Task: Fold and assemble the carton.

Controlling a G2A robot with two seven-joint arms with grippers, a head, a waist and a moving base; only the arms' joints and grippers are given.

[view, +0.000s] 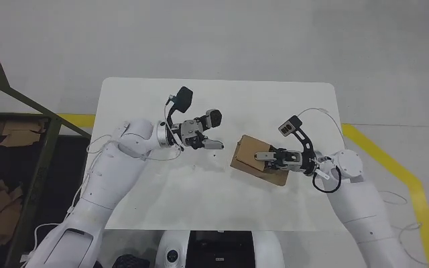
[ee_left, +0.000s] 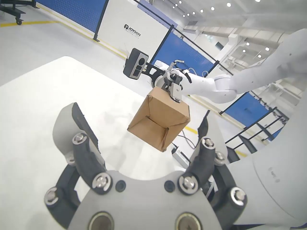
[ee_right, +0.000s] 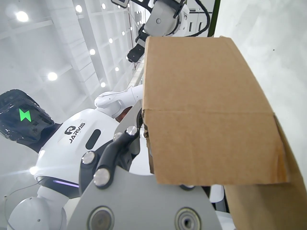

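Top view: the carton (view: pixel 249 153) sits right of centre over the table (view: pixel 201 201), and the right gripper (view: pixel 263 157) comes in from its right side, clamped on it. Left of it, at frame centre and apart, the left gripper (view: pixel 214 130) faces the carton.

You'll see glossy white arms (view: pixel 127 144), black bracketed wrist cameras (view: pixel 182 98), and a left gripper (ee_left: pixel 139 113) of grey plate, silver screws, black links; the black visor (ee_right: pixel 24 116) shows a green bolt.
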